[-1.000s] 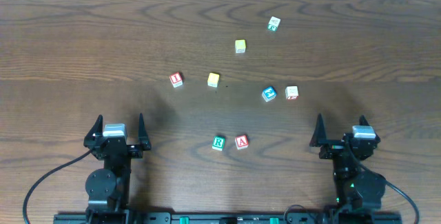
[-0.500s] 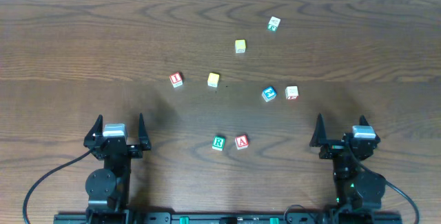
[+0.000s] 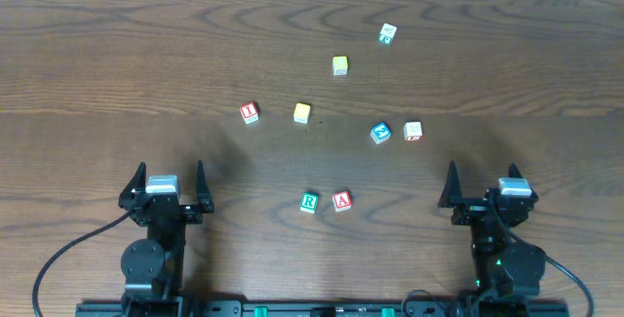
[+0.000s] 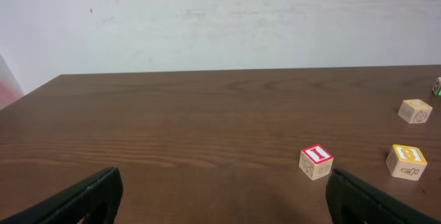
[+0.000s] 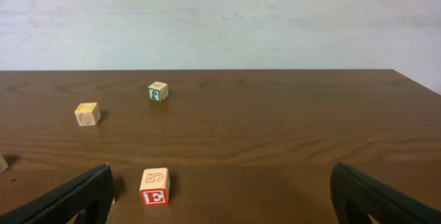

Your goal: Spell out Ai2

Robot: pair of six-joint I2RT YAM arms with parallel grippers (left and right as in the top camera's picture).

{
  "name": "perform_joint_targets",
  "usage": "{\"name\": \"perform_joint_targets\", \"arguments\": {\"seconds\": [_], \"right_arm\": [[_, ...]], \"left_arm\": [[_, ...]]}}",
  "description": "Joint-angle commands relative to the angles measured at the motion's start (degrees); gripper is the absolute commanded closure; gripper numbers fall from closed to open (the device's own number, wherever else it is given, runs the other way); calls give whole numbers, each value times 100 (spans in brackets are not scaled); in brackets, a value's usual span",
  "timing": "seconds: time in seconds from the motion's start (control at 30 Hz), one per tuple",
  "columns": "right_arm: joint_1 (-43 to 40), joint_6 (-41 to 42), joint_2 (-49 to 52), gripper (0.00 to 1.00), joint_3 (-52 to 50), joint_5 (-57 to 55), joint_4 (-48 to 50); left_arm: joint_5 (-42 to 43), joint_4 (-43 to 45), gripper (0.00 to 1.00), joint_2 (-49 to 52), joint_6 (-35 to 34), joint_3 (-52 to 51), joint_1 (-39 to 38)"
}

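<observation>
Fingers (image 3: 200, 175) of the left gripper (image 3: 170, 168) and right gripper (image 3: 483, 171) are spread wide, with nothing held. The red A block (image 3: 341, 200) is seen just beside the green R block (image 3: 309, 201) between the arms. The red I block (image 3: 250, 112) and a blue block (image 3: 380, 133), possibly the 2, are set farther out.

A: Overhead?
B: Fixed high, looking straight down, most of the desk (image 3: 88, 54) in frame.
A: Wrists?
B: Low at the near edge, facing the far wall (image 4: 220, 17). Left shares red I block (image 4: 316, 162) with overhead; right, green block (image 5: 158, 91).
</observation>
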State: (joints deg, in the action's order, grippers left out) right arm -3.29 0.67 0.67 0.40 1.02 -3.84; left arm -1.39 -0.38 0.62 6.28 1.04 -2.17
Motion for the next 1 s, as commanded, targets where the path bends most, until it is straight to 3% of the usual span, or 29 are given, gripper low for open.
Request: {"name": "perform_joint_targets", "arguments": {"seconds": [0.0, 0.23, 0.3, 0.53, 0.73, 0.97], "right_arm": [[37, 59, -31, 1, -11, -17, -28], [37, 57, -28, 1, -11, -17, -28], [37, 59, -28, 1, -11, -17, -28], [37, 59, -28, 1, -9, -17, -28], [37, 59, -28, 1, -9, -17, -28], [37, 59, -28, 1, -9, -17, -28]], "left_arm": [[177, 68, 4, -37, 76, -76, 26], [603, 2332, 5, -37, 74, -44, 26], [855, 2551, 5, -37, -127, 234, 28], [848, 1305, 5, 15, -350, 1871, 28], [848, -186, 4, 643, -551, 3554, 28], [1217, -2509, 4, 2852, -892, 6166, 26]]}}
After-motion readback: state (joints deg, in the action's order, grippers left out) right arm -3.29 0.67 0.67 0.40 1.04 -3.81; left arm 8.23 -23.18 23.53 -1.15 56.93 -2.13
